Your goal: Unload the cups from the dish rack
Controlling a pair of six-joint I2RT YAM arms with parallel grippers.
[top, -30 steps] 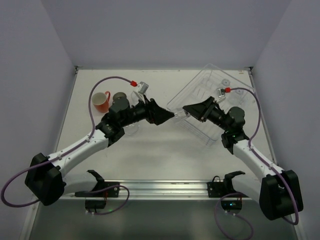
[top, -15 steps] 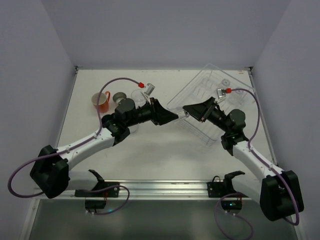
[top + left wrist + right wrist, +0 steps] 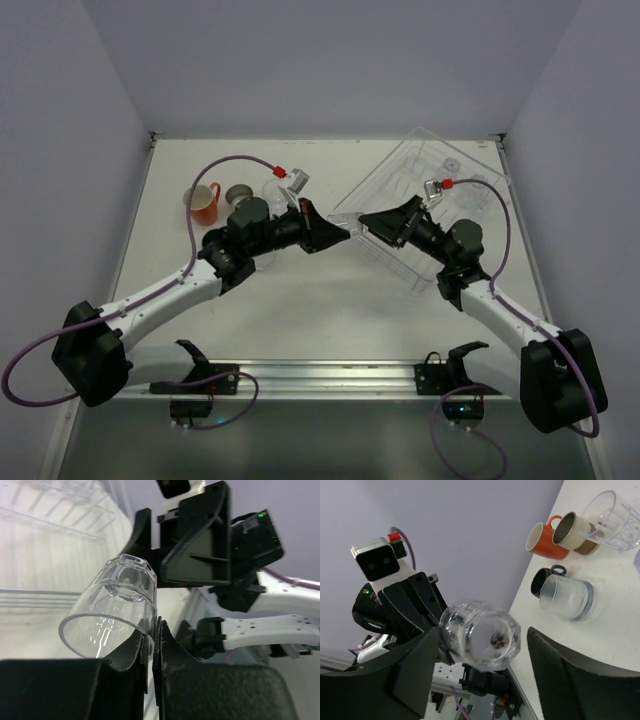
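- Setting: a white table [image 3: 300, 310] enclosed by pale lavender walls [image 3: 330, 60]. The dish rack [image 3: 470, 160] lies skewed at the far right corner, and its clear ribs make it hard to tell what it holds.
- Unloaded group, far left of the table: orange-red mug [image 3: 547, 542], beige cup [image 3: 572, 530], dark blue cup [image 3: 543, 580], a smooth glass [image 3: 615, 520] and a ribbed glass [image 3: 567, 597], standing close together.
- Left gripper [image 3: 152, 635]: fingers pinched tight on the rim wall of a clear tumbler [image 3: 117, 612], held in the air over mid-table with its base toward the other arm.
- Right gripper [image 3: 484, 630]: fingers spread wide on either side of the tumbler's base, with no contact visible.
- Step in hand (judged): an arm-to-arm handover of one tumbler between the rack side and the cup group.
- Next move (judged): the right arm must back straight off without clipping the base. The left arm then needs a bare spot beside the group. A thin rim pinch on smooth plastic may let the tumbler swing.
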